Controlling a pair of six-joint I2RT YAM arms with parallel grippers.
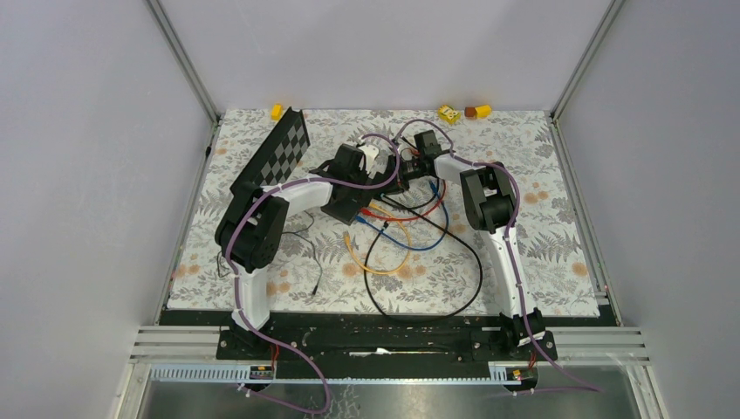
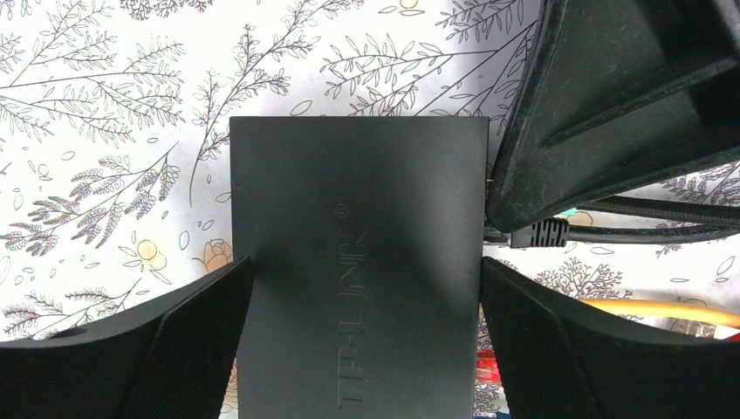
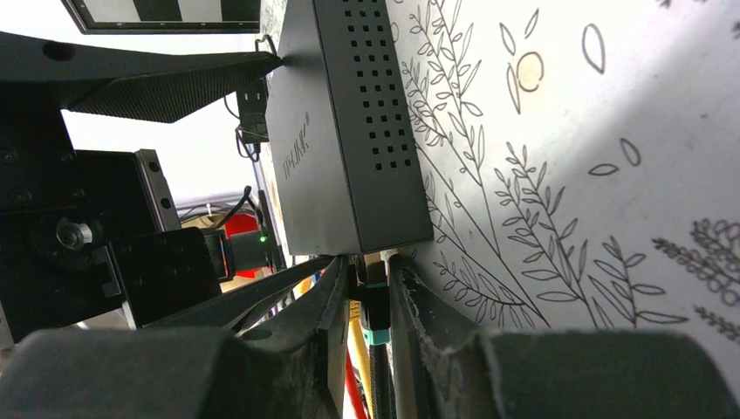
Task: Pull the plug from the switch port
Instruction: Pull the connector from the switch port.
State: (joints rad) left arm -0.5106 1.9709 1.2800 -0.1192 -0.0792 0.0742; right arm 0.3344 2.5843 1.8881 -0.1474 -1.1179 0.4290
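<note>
The switch is a flat matte-black box lying on the flowered mat. My left gripper straddles it, and its two fingers stand open at the long sides. In the top view the switch lies mid-table beneath that gripper. A black plug with a teal band sits in a port on the switch's near edge. My right gripper is shut on the plug, one finger on each side. The left wrist view shows the plug beside the switch, under the right gripper's finger.
A black-and-grey chequered board leans at the back left. Loose cables lie in front of the switch: orange, blue, red and a long black loop. Small yellow blocks sit by the back wall.
</note>
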